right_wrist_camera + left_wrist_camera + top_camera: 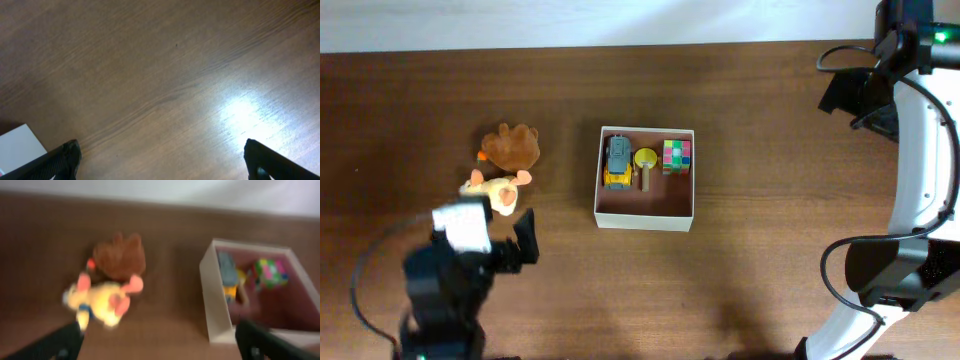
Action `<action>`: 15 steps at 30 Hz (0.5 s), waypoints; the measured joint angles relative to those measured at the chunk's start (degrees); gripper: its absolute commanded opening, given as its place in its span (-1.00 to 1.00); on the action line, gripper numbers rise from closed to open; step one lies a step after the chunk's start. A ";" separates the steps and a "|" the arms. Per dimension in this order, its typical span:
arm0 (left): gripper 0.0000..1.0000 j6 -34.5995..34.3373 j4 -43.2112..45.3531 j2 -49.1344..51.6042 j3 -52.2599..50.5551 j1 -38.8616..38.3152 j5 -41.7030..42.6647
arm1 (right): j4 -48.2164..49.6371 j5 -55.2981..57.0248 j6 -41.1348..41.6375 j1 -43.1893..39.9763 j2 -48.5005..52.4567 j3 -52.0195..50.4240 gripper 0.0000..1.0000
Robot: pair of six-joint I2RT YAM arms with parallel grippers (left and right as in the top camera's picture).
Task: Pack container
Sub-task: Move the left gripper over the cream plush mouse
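The container (645, 215) is a square white-walled box with a pinkish-brown inside at the table's middle. It holds a grey and yellow toy vehicle (617, 161), a yellow round toy (646, 159) and a colourful cube (676, 155). It also shows in the left wrist view (214, 305). A brown plush (511, 146) and a yellow and pink plush (498, 188) lie left of it on the table, also in the left wrist view (119, 256) (102, 300). My left gripper (160, 342) is open and empty, just short of the plush toys. My right gripper (162, 160) is open and empty over bare wood.
The dark wooden table (770, 130) runs to a pale wall at the back. The right arm's white links (920, 150) stand at the far right. A white corner (17, 145) shows at the lower left of the right wrist view.
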 measured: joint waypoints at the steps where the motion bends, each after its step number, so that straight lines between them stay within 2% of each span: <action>1: 0.98 0.33 -3.63 4.42 3.67 0.00 -0.31 | 0.07 0.07 0.02 0.00 0.00 0.00 0.97; 5: 0.98 1.09 -17.86 20.28 15.87 0.00 -0.70 | 0.04 0.00 0.02 0.00 0.02 -0.02 0.97; 7: 0.98 1.27 -21.22 26.77 19.08 0.00 -0.76 | 0.02 0.00 -0.02 0.00 0.02 -0.02 0.97; 15: 0.98 1.46 -19.54 44.37 19.96 0.07 5.79 | 0.04 0.00 0.00 0.00 0.02 -0.02 0.97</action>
